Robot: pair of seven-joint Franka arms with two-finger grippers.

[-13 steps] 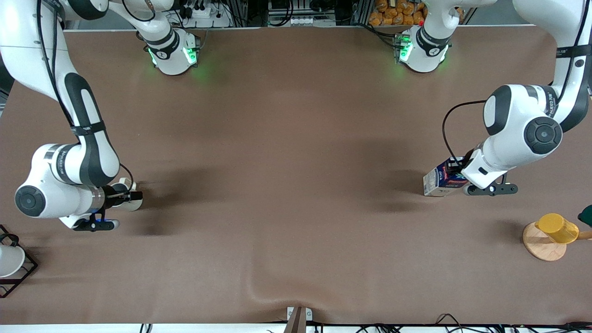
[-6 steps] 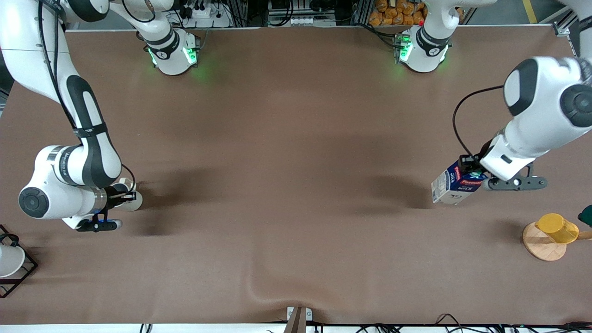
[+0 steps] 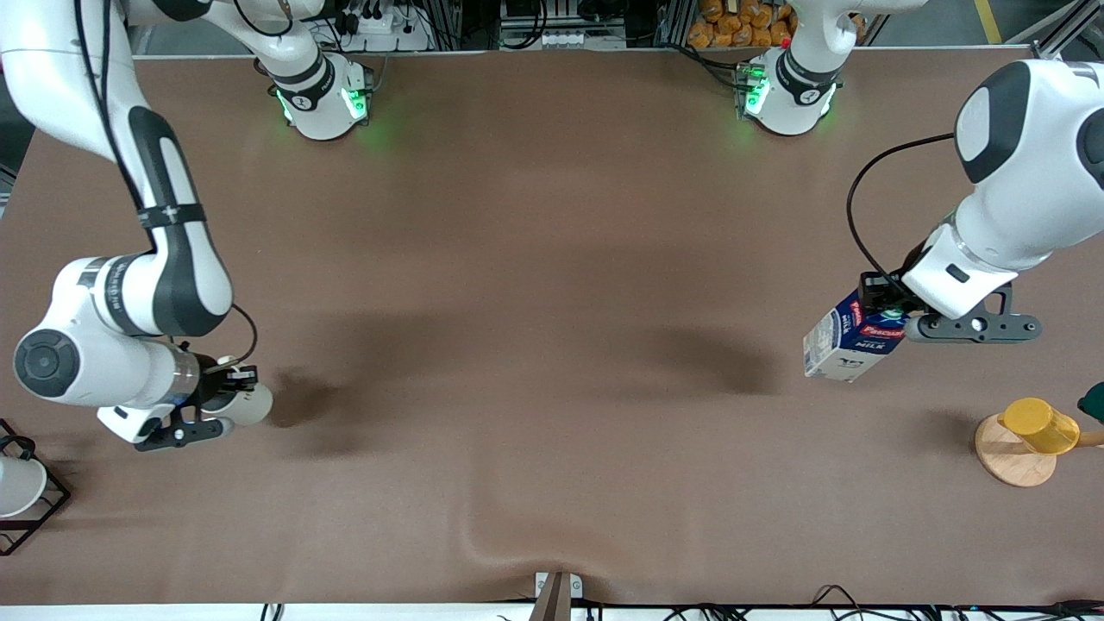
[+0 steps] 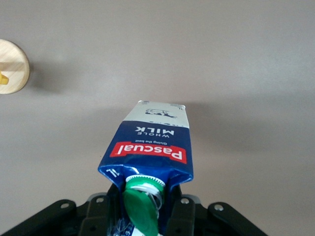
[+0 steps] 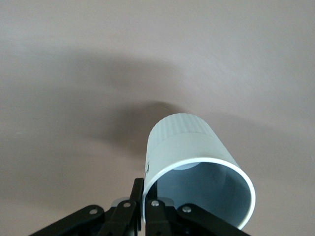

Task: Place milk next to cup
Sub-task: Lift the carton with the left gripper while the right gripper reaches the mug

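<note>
My left gripper (image 3: 881,304) is shut on the top of the milk (image 3: 849,341), a blue carton with a red label and green cap, and holds it tilted in the air over the left arm's end of the table. The left wrist view shows the carton (image 4: 153,147) hanging from my left gripper (image 4: 143,206). My right gripper (image 3: 235,379) is shut on the rim of the cream-white cup (image 3: 250,402) and holds it over the right arm's end of the table. The right wrist view shows the cup (image 5: 194,167) with its grey interior, its wall pinched by my right gripper (image 5: 147,201).
A yellow cup (image 3: 1041,424) on a wooden disc (image 3: 1009,457) stands at the left arm's end, nearer the front camera than the milk; the disc shows in the left wrist view (image 4: 12,66). A white cup in a black wire frame (image 3: 21,492) sits at the right arm's end.
My left gripper has lifted the milk off the table and carried it slightly toward the left arm's end. My right gripper has lifted the cup and shifted it toward the front camera.
</note>
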